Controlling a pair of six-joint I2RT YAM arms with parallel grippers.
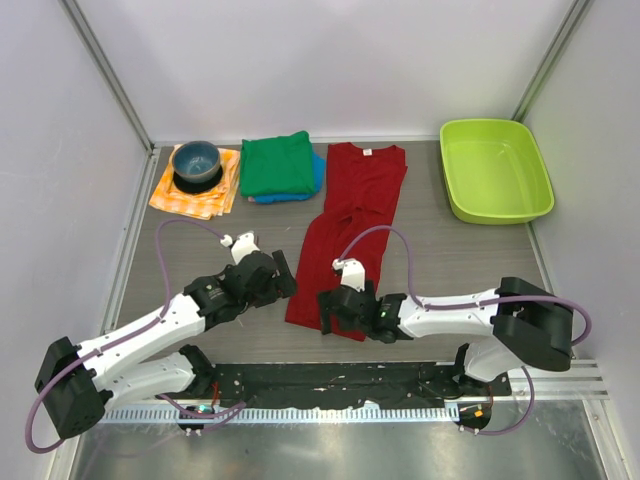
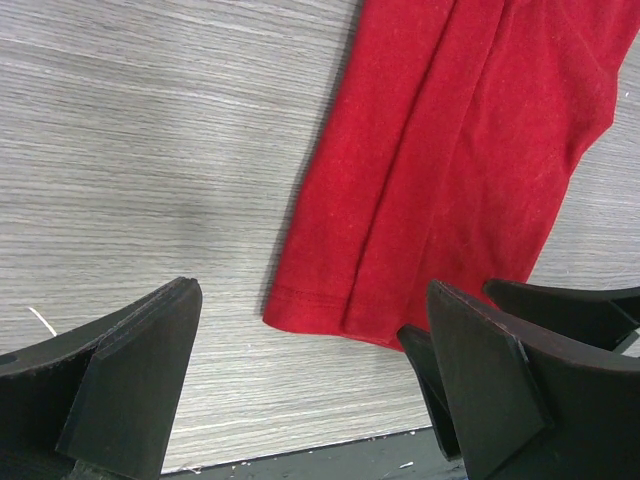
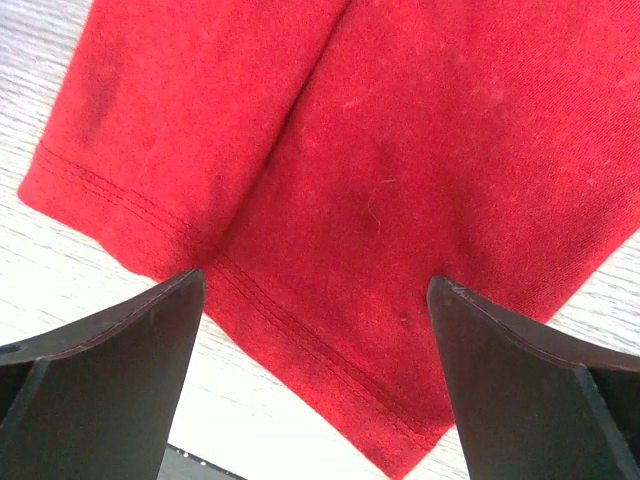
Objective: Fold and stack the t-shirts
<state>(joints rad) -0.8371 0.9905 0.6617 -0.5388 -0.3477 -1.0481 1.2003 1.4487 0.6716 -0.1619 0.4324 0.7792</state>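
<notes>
Done: the folded bright green cotton t-shirt lies on the folded blue cotton t-shirt, well beyond both sets of fingers. The dark red cotton t-shirt, folded lengthwise only, shows its hem between the wide-spread, empty fingers of the left gripper and right gripper. Judged remaining: cross-fold, then stack

No readable text, label, brand, number or sign shows anywhere.

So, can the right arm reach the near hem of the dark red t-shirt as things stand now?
Probably yes. Its open fingers hang right over the near hem of the dark red t-shirt, and nothing lies on the cloth there. The left arm's fingers hover by the hem's other corner, not in the way.
</notes>
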